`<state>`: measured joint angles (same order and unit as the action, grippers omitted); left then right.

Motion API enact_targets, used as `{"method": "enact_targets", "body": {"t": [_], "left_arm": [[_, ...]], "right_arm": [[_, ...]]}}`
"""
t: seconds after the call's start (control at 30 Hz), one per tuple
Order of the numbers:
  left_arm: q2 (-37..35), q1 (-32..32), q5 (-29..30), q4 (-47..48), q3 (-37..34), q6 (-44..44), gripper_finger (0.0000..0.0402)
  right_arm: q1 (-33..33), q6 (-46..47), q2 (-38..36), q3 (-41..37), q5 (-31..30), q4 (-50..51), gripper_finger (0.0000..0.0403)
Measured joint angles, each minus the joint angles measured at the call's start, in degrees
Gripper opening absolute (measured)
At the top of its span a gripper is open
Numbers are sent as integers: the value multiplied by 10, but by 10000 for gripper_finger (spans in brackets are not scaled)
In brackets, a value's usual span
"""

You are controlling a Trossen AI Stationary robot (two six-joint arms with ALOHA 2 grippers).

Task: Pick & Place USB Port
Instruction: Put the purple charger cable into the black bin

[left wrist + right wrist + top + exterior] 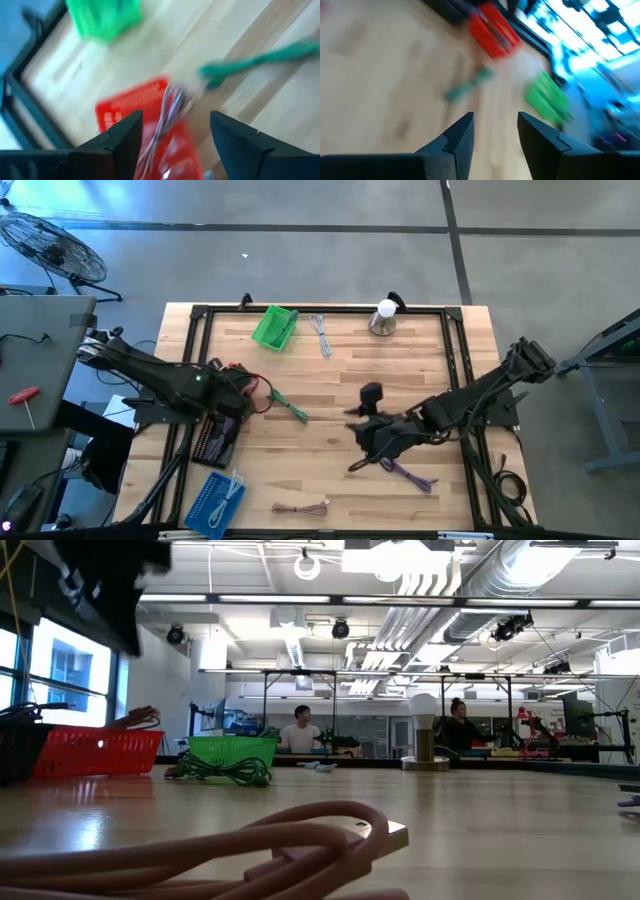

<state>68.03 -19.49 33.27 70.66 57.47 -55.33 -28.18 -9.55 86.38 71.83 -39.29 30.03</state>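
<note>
Left hand (172, 142) is standing wide over the red basket (145, 125), releasing a cable (167, 112); right hand (495, 137), parted and empty, is hovering mid-desk (330, 385). Next: fetching another cable.

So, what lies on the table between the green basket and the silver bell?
In the high view, a pale cable lies between the green basket and the silver bell.

No readable text anywhere.

No legible lettering, label, brand, number or sign on the wooden table (330, 380), on the green basket (275, 327), on the red basket (98, 752) or on the blue basket (214, 502); far-off room fixtures too small to read.
</note>
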Motion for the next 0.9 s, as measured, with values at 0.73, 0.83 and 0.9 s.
{"method": "enact_targets", "body": {"t": [0.73,0.83,0.9], "left_arm": [[32,0,123,-252,100,313,223],[50,0,119,-260,100,313,223],[60,0,109,-268,99,313,223]], "right_arm": [[-70,571,-72,-54,337,267,142],[-97,619,-72,-89,345,220,142],[-111,654,-72,-115,347,195,142]]}}
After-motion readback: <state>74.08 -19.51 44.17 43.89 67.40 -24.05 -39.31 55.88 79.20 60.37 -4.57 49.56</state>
